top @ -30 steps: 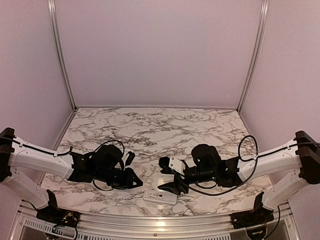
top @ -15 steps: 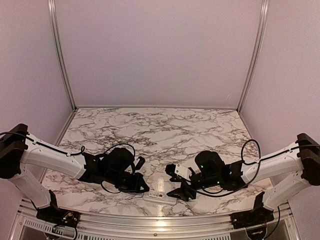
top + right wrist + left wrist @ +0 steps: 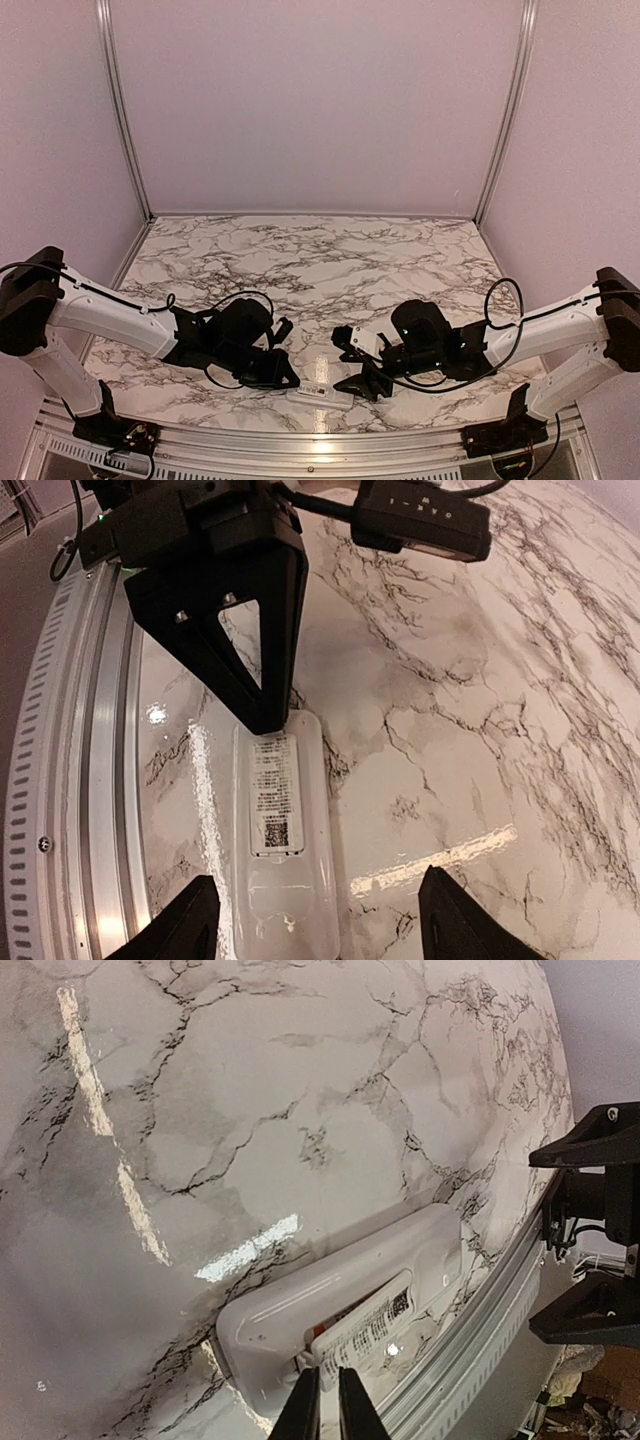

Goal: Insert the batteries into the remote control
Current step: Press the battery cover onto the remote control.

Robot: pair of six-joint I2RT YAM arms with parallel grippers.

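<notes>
One remote control (image 3: 320, 392) lies label-up at the bench (image 3: 300, 260) near edge, lower centre, marble extending upward; left end effector (image 3: 322, 1385) closed, tips touching its end; right end effector (image 3: 318, 905) spread wide, straddling it.

Top view: remote control (image 3: 320, 392) was too small for detail, its ends partly covered by the left gripper (image 3: 292, 381) and right gripper (image 3: 352, 388). Left wrist: left fingertips (image 3: 305, 1405) were cut by the bottom edge and hid the remote control's near corner. Right wrist: remote control's near end ran off-frame, and the label (image 3: 273, 795) print was unreadable.
</notes>
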